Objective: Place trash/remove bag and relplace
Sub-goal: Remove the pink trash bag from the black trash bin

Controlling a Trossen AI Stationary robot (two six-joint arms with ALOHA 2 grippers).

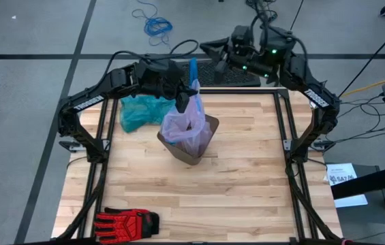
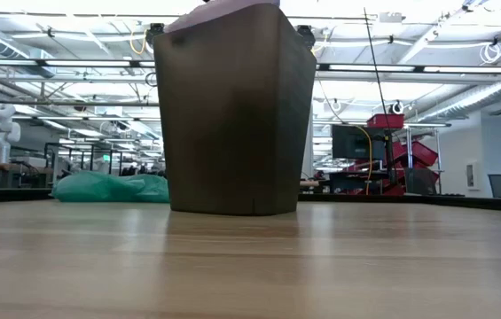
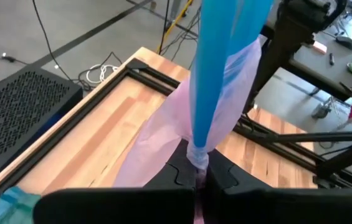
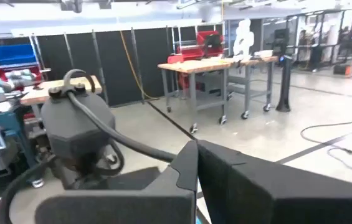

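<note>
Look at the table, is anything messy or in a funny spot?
Yes. A teal-green bag lies crumpled on the table beside the brown bin, and a red glove sits alone at the near edge. The pink bag is half out of the bin, pinched by the left tool.

My left gripper [image 1: 182,95] is clamped on the bag [image 1: 187,122] right over the brown bin [image 1: 202,146], so that middle spot is blocked. Green bag [image 1: 141,112] crowds just beside it on my left. Red glove [image 1: 127,221] sits at the near edge; the wood between is open.
</note>
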